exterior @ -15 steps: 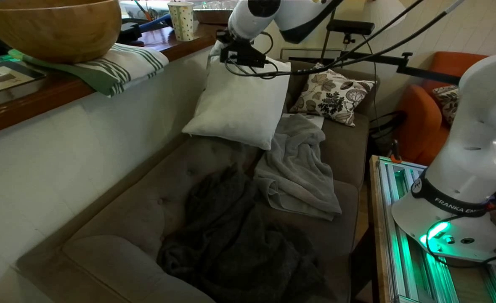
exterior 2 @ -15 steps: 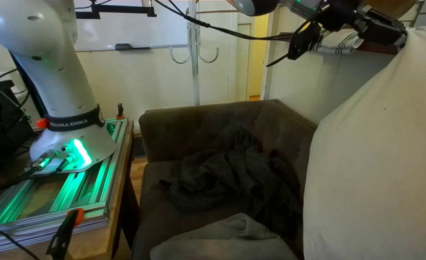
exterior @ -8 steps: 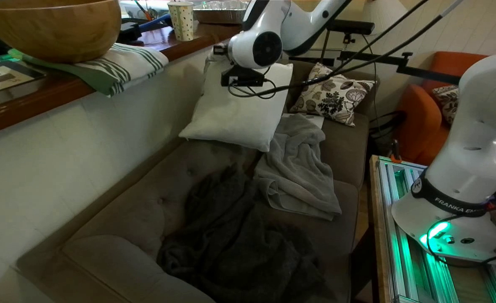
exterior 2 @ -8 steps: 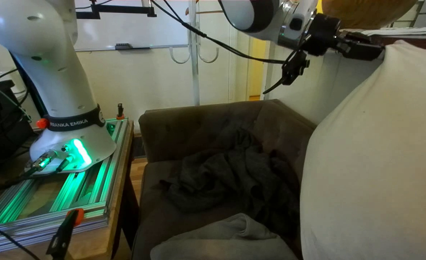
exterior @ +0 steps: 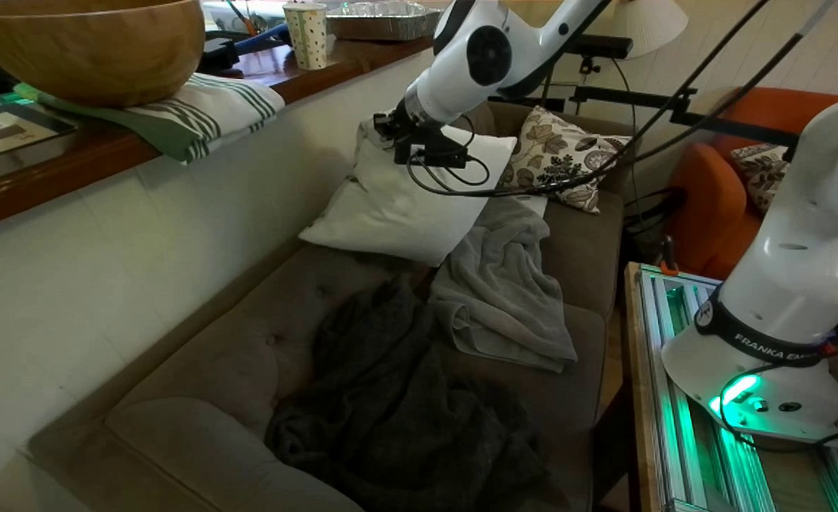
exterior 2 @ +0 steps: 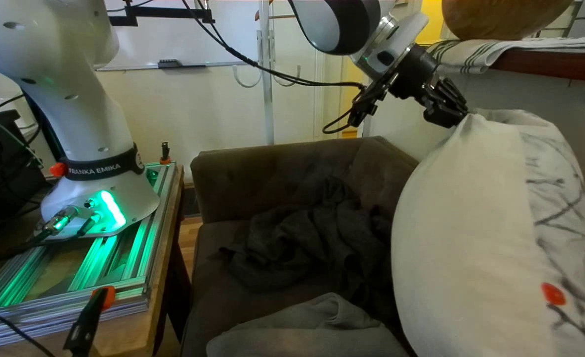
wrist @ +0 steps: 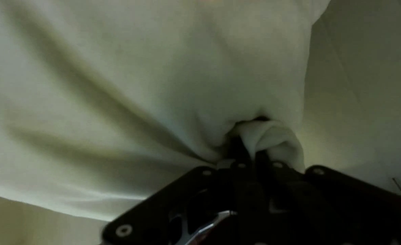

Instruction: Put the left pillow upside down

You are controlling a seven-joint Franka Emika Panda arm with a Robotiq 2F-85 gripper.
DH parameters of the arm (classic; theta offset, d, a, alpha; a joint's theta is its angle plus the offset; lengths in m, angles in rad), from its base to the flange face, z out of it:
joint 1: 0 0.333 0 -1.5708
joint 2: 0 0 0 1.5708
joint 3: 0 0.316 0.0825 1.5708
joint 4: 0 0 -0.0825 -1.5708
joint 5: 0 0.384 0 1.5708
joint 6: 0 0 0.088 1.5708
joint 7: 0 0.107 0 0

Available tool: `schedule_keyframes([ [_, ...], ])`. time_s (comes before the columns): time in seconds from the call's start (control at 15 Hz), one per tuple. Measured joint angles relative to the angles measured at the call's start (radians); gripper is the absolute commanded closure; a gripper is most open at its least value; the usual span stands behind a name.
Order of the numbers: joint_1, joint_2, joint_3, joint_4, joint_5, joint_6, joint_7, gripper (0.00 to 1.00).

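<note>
In an exterior view, the black two-fingered gripper [exterior 2: 461, 117] pinched a top corner of the white cloth pillow [exterior 2: 471, 233] at frame right; its bulk lay below and rightward, long axis near-vertical, for the turn presumably ahead.

You've got a lounge here, whether of a home, office or lab you can't tell: beneath your pincer [exterior 2: 458, 115] is a sofa [exterior: 287, 309]; well apart from the pincer, an orange armchair [exterior: 706, 195], a lampshade [exterior: 650, 28] and a whiteboard [exterior 2: 185, 37].
</note>
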Motion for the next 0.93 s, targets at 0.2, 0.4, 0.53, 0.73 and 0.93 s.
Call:
schedule_keyframes([
  [0.2, -0.028, 0.004, -0.006, 0.000, 0.004, 0.181, -0.006, 0.99],
  [0.4, -0.041, 0.020, -0.030, -0.001, 0.007, 0.357, -0.014, 0.99],
  [0.53, -0.059, 0.039, -0.038, -0.009, 0.057, 0.447, -0.088, 0.68],
  [0.73, -0.046, 0.081, -0.087, -0.009, 0.041, 0.585, -0.087, 0.49],
  [0.93, -0.024, 0.127, -0.144, 0.017, -0.004, 0.777, -0.055, 0.30],
])
